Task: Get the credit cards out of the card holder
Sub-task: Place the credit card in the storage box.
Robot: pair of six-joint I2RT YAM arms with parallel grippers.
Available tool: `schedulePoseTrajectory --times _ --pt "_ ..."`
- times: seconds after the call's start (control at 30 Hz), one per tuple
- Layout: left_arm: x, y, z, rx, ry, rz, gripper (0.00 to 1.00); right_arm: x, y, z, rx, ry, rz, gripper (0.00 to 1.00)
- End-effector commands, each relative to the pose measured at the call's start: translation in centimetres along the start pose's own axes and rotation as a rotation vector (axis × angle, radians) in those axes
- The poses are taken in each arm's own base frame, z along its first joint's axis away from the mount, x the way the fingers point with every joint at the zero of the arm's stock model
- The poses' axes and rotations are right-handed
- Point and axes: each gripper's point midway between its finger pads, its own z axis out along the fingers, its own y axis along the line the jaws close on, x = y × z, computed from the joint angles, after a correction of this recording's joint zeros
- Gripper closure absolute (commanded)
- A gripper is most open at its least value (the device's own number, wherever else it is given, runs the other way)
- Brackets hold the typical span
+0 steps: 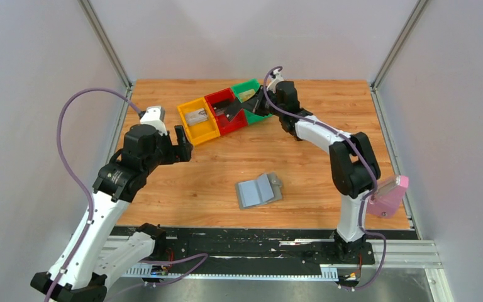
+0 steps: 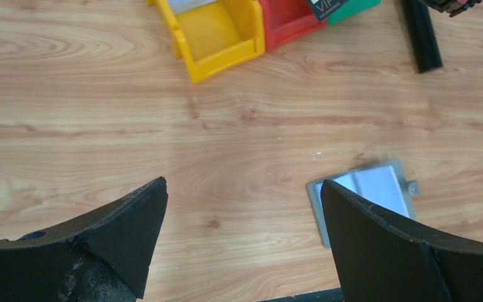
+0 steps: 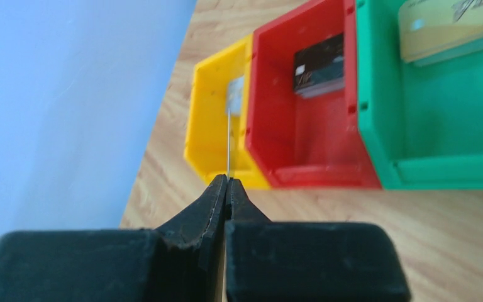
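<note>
Bins (image 3: 308,170) at the table's (image 1: 182,189) far edge hold sorted cards (image 3: 317,66). Your right gripper (image 3: 227,182) pinches a thin card (image 3: 228,138), seen edge-on, above them, seemingly to drop it. Your left gripper (image 2: 242,189) hangs spread wide and empty. The card holder (image 1: 259,190) lies opened flat mid-table, well apart from both.

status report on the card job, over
Left pincer open, empty. Right pincer shut on thin card, edge-on, over red bin. Card holder lying open, untouched. No obstruction seen.

Overhead and both wrist cameras all see the bins (image 1: 226,128).
</note>
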Motion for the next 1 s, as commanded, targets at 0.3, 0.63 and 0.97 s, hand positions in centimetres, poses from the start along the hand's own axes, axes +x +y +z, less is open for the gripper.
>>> schedulePoseTrajectory --times 0.3,0.63,0.97 --pt "-1.3 2.7 -1.7 -0.133 -0.089 0.015 0.0 -4.2 -1.6 8.0 0.139 -0.322 -0.054 1.0" --pt "-1.3 2.5 -1.7 -0.117 -0.087 0.017 0.0 -3.4 -3.6 11.1 0.198 -0.318 -0.067 1.0" --pt "-1.3 2.5 -1.8 -0.12 -0.089 0.015 0.0 -2.4 -4.6 13.1 0.197 -0.266 -0.068 1.0"
